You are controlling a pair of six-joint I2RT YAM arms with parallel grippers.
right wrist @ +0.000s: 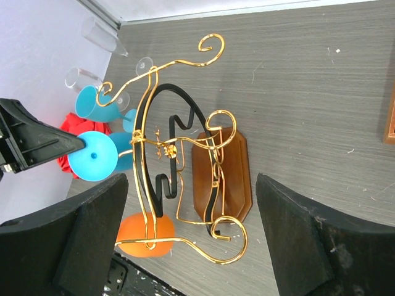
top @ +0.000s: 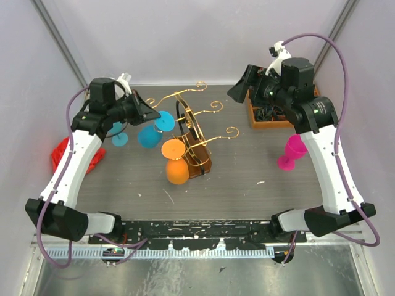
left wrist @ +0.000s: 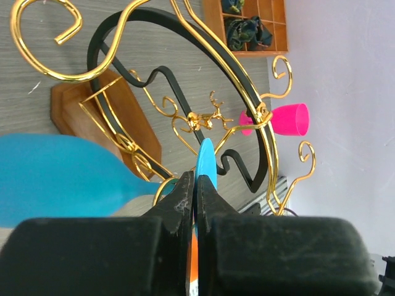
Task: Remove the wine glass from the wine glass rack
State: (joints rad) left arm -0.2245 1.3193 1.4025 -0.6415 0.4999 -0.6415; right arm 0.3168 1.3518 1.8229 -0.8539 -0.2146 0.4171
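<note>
Left wrist view: my left pincer (left wrist: 194,185) is pressed together on the thin rim of the foot of the blue wine glass (left wrist: 62,179). The foot stands edge-on between my fingertips, and the bowl fills the left of that view. From above, my left arm reaches forward from the near left corner, elbow pushed out to the left and wrist turned inward to the right. The glass lies tilted at the left side of the wine glass rack (top: 194,145), its foot close against the gold wires. I cannot tell whether it rests on one.

My right arm rises from the near right corner and stretches to the far right. Its wrist is turned back to look across the table at the rack. My right pincer (top: 244,83) is spread wide with nothing in it, up near the wooden tray (top: 262,122).

Just ahead of my left fingertips are the rack's gold hoop, a black wavy band (left wrist: 244,176) and a small gold deer ornament (left wrist: 203,117). Scroll-ended arms curl out beyond them.

An orange glass (top: 176,168) is at the rack's near side, touching it. A second blue glass (top: 119,134) is just left of the one I pinch. A pink glass (top: 290,153) stands beside my right arm, well apart from the rack. A red thing (top: 62,154) lies at the table's left edge, and clear glasses (right wrist: 99,34) sit at the far left wall.
</note>
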